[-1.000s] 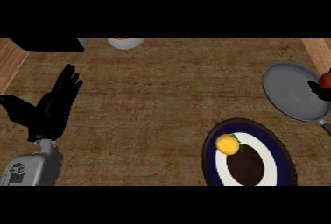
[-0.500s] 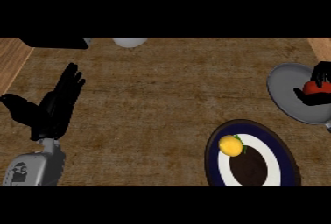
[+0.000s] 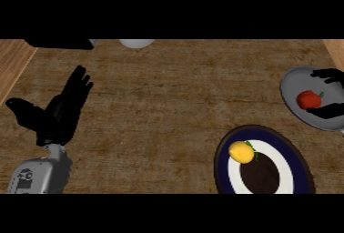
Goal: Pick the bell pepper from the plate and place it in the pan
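A: So, where is the bell pepper [image 3: 308, 99] now?
B: Red one lies in the pan [image 3: 295, 84], betw. the fingers [image 3: 327, 75] and thumb of the right hand [image 3: 329, 111]; they stand apart, not clamped, prob. for letting it go.
A: And the plate [image 3: 299, 164]?
B: It holds a yellow fruit [image 3: 242, 151]. Left hand [image 3: 59, 110] rests w/ fingers straight, apart.

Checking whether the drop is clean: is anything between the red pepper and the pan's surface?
Nothing visible. The red bell pepper already sits over the grey pan, with the right hand opened around it. The yellow fruit lies apart on the plate.
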Robot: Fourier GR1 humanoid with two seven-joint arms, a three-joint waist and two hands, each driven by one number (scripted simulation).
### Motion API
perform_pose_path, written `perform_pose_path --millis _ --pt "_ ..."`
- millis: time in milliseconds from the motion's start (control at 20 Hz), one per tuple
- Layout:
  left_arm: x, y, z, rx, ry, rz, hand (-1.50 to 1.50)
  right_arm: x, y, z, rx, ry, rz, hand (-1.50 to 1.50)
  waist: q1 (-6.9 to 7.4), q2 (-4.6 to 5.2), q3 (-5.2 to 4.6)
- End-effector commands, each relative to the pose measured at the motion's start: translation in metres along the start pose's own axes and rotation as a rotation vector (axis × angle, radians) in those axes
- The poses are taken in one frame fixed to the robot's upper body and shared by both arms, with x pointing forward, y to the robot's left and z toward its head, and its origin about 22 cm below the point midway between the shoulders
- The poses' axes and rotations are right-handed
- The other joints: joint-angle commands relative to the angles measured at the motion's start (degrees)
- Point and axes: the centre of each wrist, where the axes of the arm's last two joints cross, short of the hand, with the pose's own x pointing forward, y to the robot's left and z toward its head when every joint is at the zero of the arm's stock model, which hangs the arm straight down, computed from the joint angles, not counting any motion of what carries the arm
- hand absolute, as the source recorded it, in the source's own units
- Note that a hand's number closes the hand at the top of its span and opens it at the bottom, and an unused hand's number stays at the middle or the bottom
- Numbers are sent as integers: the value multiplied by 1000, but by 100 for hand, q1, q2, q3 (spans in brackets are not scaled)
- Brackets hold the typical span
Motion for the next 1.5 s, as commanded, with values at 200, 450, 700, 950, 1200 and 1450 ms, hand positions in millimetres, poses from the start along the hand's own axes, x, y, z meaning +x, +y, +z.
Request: perform_pose_path --millis 200,450,700,950,1200,1450 --pt "-4 4 4 4 -4 -12 0 -20 -34 11 -138 -80 -319 -150 -48 -9 13" --pt "1 20 3 40 -11 -9 0 -55 -56 43 -178 -48 -567 -150 -132 -21 16" --pt "-6 12 6 31 5 15 0 -86 -89 82 -182 -95 -709 -150 -196 -8 25" --pt "-1 19 7 34 -10 6 0 -104 -90 109 -111 -124 -835 -150 -219 -29 39" --pt "0 21 5 48 14 9 0 -111 -120 124 -110 -153 -796 -150 -254 -52 38" --pt "0 19 0 38 10 -3 0 -116 -110 131 -104 -129 -776 -150 -248 -49 31"
